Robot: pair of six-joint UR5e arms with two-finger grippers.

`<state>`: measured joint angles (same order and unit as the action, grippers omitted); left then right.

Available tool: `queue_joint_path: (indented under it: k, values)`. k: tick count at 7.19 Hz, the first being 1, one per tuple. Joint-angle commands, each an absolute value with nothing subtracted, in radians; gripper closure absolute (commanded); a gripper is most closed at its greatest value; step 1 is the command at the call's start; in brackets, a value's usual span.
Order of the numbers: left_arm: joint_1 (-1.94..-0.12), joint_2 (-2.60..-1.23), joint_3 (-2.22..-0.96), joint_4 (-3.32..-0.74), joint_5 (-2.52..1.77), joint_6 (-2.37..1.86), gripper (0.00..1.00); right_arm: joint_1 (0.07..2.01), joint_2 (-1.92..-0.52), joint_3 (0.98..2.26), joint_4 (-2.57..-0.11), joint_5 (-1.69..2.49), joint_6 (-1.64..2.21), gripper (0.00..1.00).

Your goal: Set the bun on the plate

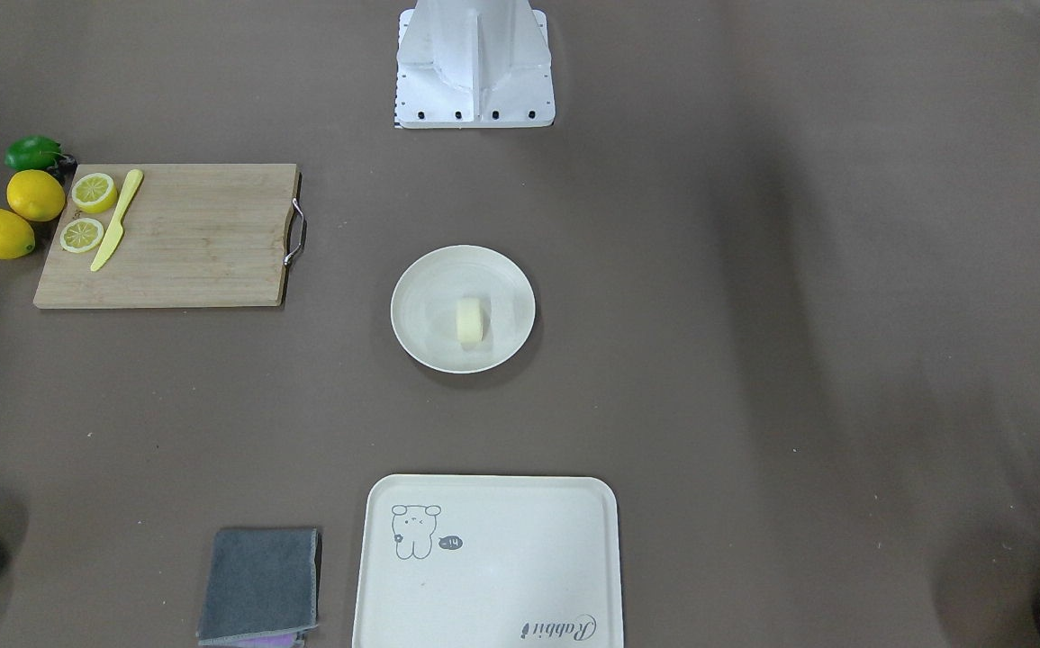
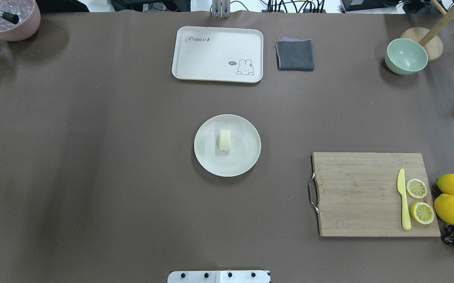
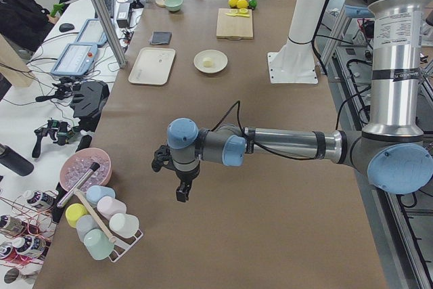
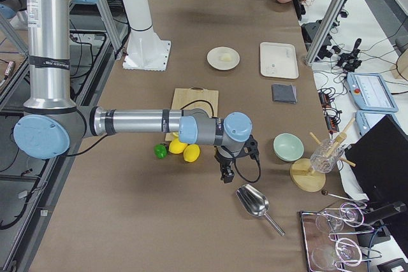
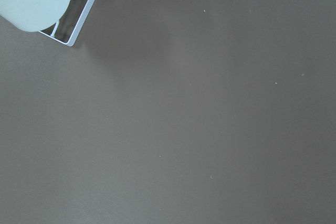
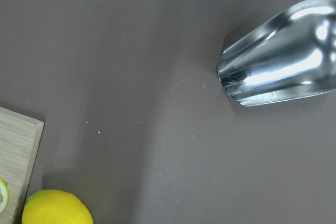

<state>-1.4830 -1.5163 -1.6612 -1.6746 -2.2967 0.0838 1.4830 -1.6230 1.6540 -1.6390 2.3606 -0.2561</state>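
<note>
The pale cream bun (image 2: 225, 140) lies inside the round off-white plate (image 2: 207, 157) at the table's middle, also seen as bun (image 1: 470, 321) on plate (image 1: 420, 279). Neither gripper is near it. My left gripper (image 3: 183, 191) hangs over bare table at the left end, close to a cup rack. My right gripper (image 4: 224, 175) hovers at the right end, between the lemons and a metal scoop. Both show only in the side views, so I cannot tell whether they are open or shut.
A cream tray (image 2: 195, 72) and grey cloth (image 2: 295, 54) lie at the far edge. A cutting board (image 2: 360, 192) bears a yellow knife (image 2: 403, 204) and lemon halves (image 2: 416, 188); whole lemons (image 2: 450, 208) lie beside it. Also a green bowl (image 2: 405, 56), pink bowl (image 2: 8, 19) and metal scoop (image 6: 283, 66).
</note>
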Motion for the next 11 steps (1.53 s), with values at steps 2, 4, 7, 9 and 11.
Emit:
queue_joint_path:
  k: [2, 4, 7, 9, 11]
  values:
    - [-1.483, -1.502, -1.706, -1.675, -2.296, 0.083, 0.02, 1.491, -1.635, 1.661, -1.638, 2.356, -0.256, 0.0]
    - [-1.482, -1.503, -1.697, -1.671, -2.29, 0.083, 0.02, 1.491, -1.638, 1.664, -1.638, 2.356, -0.256, 0.0]
    - [-1.482, -1.479, -1.709, -1.672, -2.296, 0.091, 0.02, 1.491, -1.637, 1.675, -1.637, 2.335, -0.256, 0.0]
    - [-1.482, -1.479, -1.703, -1.674, -2.298, 0.092, 0.02, 1.493, -1.64, 1.706, -1.638, 2.269, -0.255, 0.0]
    - [-1.483, -1.468, -1.698, -1.66, -2.418, 0.087, 0.02, 1.494, -1.646, 1.72, -1.638, 2.269, -0.255, 0.0]
